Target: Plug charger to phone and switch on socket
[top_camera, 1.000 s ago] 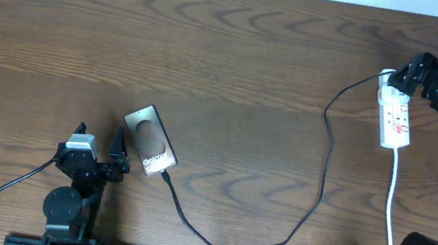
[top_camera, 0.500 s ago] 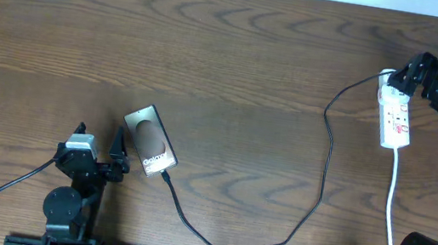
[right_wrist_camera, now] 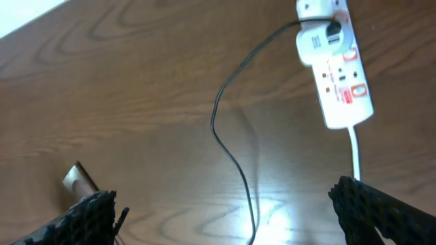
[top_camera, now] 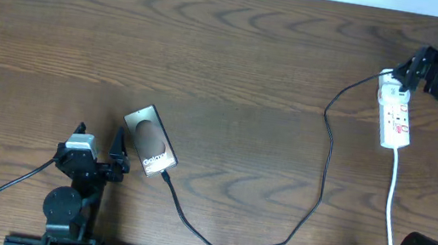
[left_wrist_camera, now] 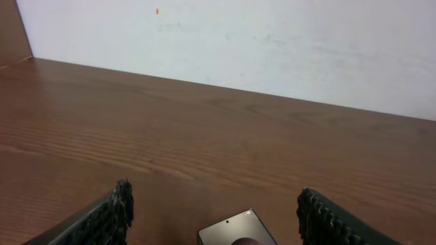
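The left tool (top_camera: 119, 158) sits low on the left of the wooden counter (top_camera: 238, 48), pointing toward the phone. In the left wrist view its two ribbed fingers (left_wrist_camera: 109, 219) are spread wide and released, grasping nothing, and only the top edge of the phone (left_wrist_camera: 238, 230) shows between them. Beyond it lie bare wood and a pale wall (left_wrist_camera: 272, 47).

Just beside that tool, the phone (top_camera: 149, 149) lies flat on the counter at a slant. Its pale glossy face is up and the white "Galaxy" lettering is near its lower right end.

The charger cable (top_camera: 325, 155) meets the phone at that same end. Whether the tip is fully seated is too small to tell. From there the thin black line loops down toward the front edge, climbs up the right half of the counter and reaches the far end of the power strip (top_camera: 397, 109).

The power strip is narrow and white, with red marks on its face. It lies lengthwise near the right edge, and its white cord (top_camera: 394, 186) trails toward the front. In the right wrist view a white charger (right_wrist_camera: 332, 28) sits in the far end of the strip (right_wrist_camera: 337, 75).

The right tool (top_camera: 410, 74) hovers by that far end. Its fingers (right_wrist_camera: 88, 219) are wide apart and released, holding nothing.
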`<state>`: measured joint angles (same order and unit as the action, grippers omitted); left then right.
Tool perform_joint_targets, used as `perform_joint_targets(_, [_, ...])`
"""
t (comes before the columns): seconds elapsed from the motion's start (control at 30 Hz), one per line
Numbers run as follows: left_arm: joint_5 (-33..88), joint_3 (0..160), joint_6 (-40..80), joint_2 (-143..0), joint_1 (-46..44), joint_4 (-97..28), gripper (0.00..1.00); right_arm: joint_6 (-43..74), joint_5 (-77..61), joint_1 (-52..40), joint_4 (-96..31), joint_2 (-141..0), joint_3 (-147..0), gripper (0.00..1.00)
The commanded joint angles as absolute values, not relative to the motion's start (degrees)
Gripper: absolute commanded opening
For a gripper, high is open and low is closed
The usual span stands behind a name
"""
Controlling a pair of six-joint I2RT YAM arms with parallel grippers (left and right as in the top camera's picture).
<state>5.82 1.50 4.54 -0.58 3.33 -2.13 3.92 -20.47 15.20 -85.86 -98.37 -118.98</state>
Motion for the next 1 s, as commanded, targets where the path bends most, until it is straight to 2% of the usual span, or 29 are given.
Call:
perform_joint_targets(0.0, [5.5, 0.2, 5.0, -0.2, 3.6, -3.8, 0.76, 4.3, -19.9, 14.2, -83.8, -97.3, -118.6, 0.99])
perform_joint_targets(0.23, [5.5, 0.2, 5.0, -0.2, 3.6, -3.8, 0.76, 4.2, -19.8, 9.2, -65.6, -89.6, -106.1, 0.99])
perform_joint_targets(0.77, [5.5, 0.2, 5.0, -0.2, 3.6, -3.8, 0.76, 4.2, -19.8, -0.8, -5.8, -59.4, -48.2, 0.99])
perform_joint_targets(0.97, [5.5, 0.2, 5.0, -0.2, 3.6, -3.8, 0.76, 4.2, -16.9, -0.7, 9.8, -44.0, -28.0, 0.99])
